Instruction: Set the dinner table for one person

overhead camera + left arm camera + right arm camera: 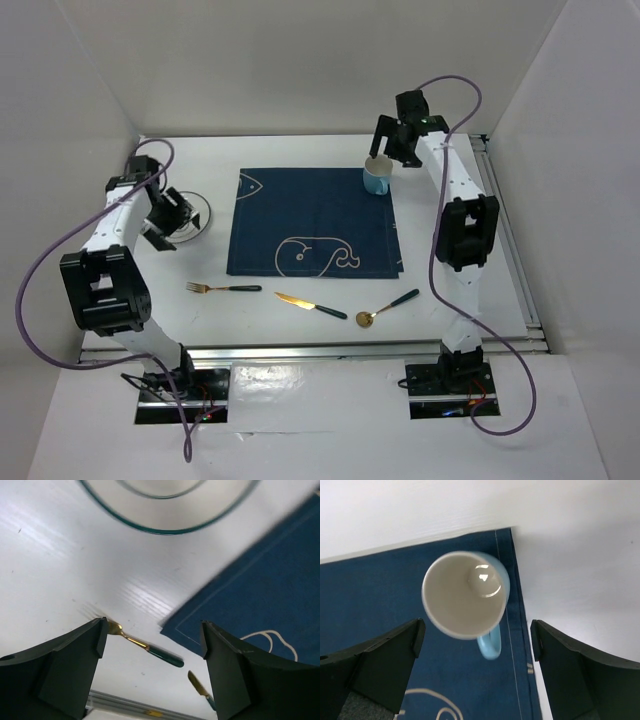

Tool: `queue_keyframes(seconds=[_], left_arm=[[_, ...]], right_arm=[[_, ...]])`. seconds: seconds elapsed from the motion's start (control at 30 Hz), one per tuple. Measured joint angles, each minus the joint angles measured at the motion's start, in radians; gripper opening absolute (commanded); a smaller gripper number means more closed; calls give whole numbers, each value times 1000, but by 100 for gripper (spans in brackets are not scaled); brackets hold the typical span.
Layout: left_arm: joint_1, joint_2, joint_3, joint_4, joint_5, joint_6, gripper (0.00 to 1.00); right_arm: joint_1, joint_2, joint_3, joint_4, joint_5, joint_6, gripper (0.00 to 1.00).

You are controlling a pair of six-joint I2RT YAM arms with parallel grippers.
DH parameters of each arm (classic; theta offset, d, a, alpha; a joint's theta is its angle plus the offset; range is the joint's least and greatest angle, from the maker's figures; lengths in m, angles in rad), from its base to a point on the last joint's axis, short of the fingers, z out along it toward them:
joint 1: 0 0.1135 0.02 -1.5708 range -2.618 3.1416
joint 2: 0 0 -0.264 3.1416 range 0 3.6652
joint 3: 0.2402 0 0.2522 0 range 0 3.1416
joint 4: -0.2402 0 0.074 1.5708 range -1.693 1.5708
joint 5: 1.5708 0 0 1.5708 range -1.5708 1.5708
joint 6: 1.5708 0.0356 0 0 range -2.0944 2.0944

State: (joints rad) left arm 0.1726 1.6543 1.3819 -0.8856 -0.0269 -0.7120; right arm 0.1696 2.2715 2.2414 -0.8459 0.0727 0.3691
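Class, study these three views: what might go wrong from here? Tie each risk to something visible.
The mug stands at the far right corner of the placemat, under the open right gripper; a finger's nudge might tip it.
The green-rimmed white plate by the open left gripper may slip from a rim pinch.
The fork, knife and spoon lie flat on the table; thin handles may be hard to grasp.
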Motion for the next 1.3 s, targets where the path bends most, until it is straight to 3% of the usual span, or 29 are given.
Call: queue_keyframes(seconds=[0.23,0.5,0.63,0.73,0.77,0.83,1.03,1.3], left_arm=[[211,48,-132,101,85,-79,83],[232,150,-158,310,140,-152,81],[233,234,-134,348,159,-180,73],[233,243,-132,386,152,-192,47],[233,247,-132,390,148,-194,23],[237,250,-130,405,152,-217,2],[237,232,-62,431,199,-208,0],[235,80,-57,345,186,-129,0]], right_arm=[[-18,-256,-210,47,-40,-1,100],[-56,-517,-480,109,-118,1,100],[-76,-590,-544,109,-141,1,100],[-97,-637,-571,108,-142,0,100],[-101,-653,-580,108,-141,0,100],[-109,-679,-592,106,-139,0,100],[-114,-729,-628,99,-136,-1,100],[-114,-756,-671,83,-137,-1,100]])
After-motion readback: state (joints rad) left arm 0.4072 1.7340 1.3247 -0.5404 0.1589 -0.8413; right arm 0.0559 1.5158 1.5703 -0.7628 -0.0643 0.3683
